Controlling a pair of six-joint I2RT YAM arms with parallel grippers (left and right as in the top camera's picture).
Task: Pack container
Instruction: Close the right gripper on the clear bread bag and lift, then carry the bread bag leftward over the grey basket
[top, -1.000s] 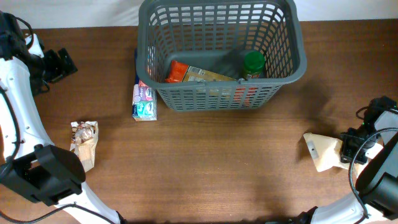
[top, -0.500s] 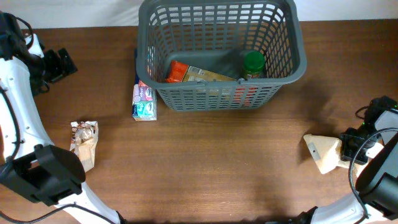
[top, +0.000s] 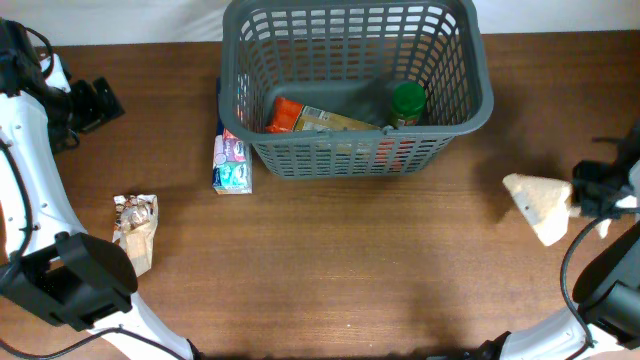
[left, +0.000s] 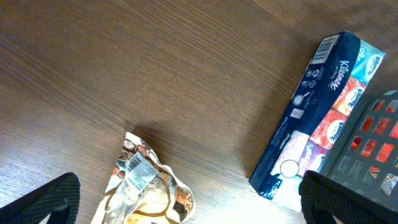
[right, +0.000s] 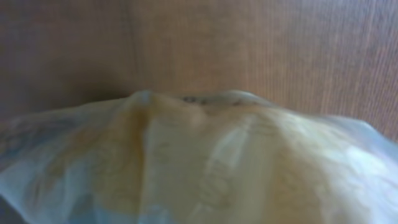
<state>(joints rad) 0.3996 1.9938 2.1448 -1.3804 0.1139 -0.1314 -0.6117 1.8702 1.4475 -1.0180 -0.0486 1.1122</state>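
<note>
At the right edge of the overhead view, the right pincer (top: 583, 196) is clamped on a pale bag (top: 538, 203). Top centre, the container (top: 352, 158) sits on the worktop (top: 350, 270), a tissue box (top: 231, 160) just beside its left wall. Upper left, the left pincer (top: 98, 104) stands wide apart.

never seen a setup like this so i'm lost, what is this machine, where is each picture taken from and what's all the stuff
These are two robot arms at a wooden table, each ending in a two-finger claw. The wide picture looks down from above; the other two come from cameras on the wrists. A grey basket holds an orange packet, a box and a green-lidded jar. A tissue pack lies beside it, a snack bag further left. The left claw is open and empty. The right claw grips a pale bag, which fills its blurry close-up.
</note>
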